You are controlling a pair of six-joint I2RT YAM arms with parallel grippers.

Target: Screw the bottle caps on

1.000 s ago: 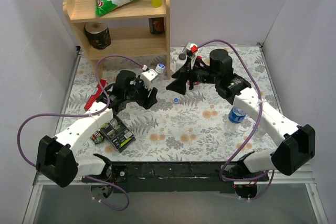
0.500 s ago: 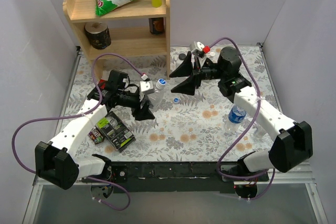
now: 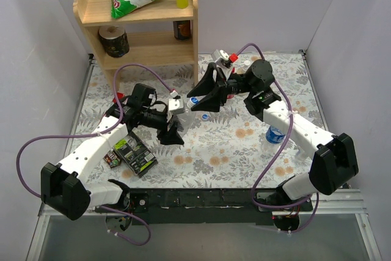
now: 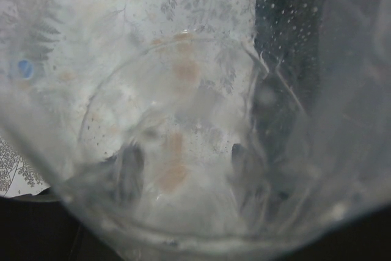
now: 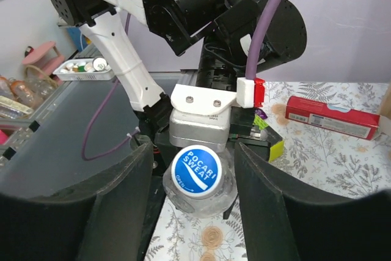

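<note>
Risk: cap [image 5: 195, 172] sits on bottle [image 5: 201, 198] pinched by left claw [image 4: 183, 160] mid-tabletop, right claw [image 5: 194, 151] spread astride it; closing off-centre likely cross-threads or knocks it off.

The blue-and-white bottle cap [image 5: 195, 172] on the clear bottle [image 5: 227, 195] reads "POCARI SWEAT", with a smaller "OPEN" near its rim.

The top camera looks down from high up at the near side, over the whole flowery table [image 3: 244, 145]. The left wrist camera is right up close to a clear plastic bottle [image 4: 183, 120]. The right wrist camera faces that bottle's round blue-and-white cap [image 5: 195, 171] from nearby; the top view shows it too.
</note>
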